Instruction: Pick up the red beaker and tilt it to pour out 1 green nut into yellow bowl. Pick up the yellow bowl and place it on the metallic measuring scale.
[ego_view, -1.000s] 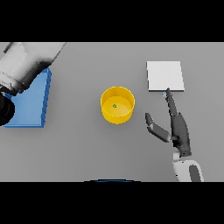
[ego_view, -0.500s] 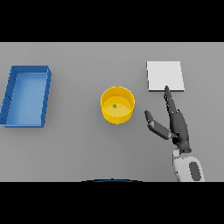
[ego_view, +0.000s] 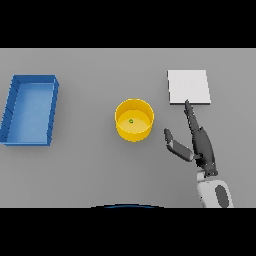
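Yellow bowl (ego_view: 134, 120) sits near the middle of a grey table (ego_view: 90, 165), and a single small green nut (ego_view: 131, 121) lies on its floor, so the pouring part of the job looks done. The red beaker is nowhere in the head view. To the bowl's right and a little further away lies the scale (ego_view: 188, 87), a flat pale square plate, bare on top and well apart from the bowl. The bowl has not yet been lifted onto it.

The right hand (ego_view: 199, 145) reaches in from the lower right, between the bowl and the scale. Its fingers are straight and point away from the robot, their tips just short of the scale's near edge. Its thumb is spread out to the left, toward the bowl, without touching it. The hand is open and holds nothing, seemingly posed to close around the bowl's side.

A blue tray (ego_view: 50, 135) rests at the far left. The left hand is out of view.
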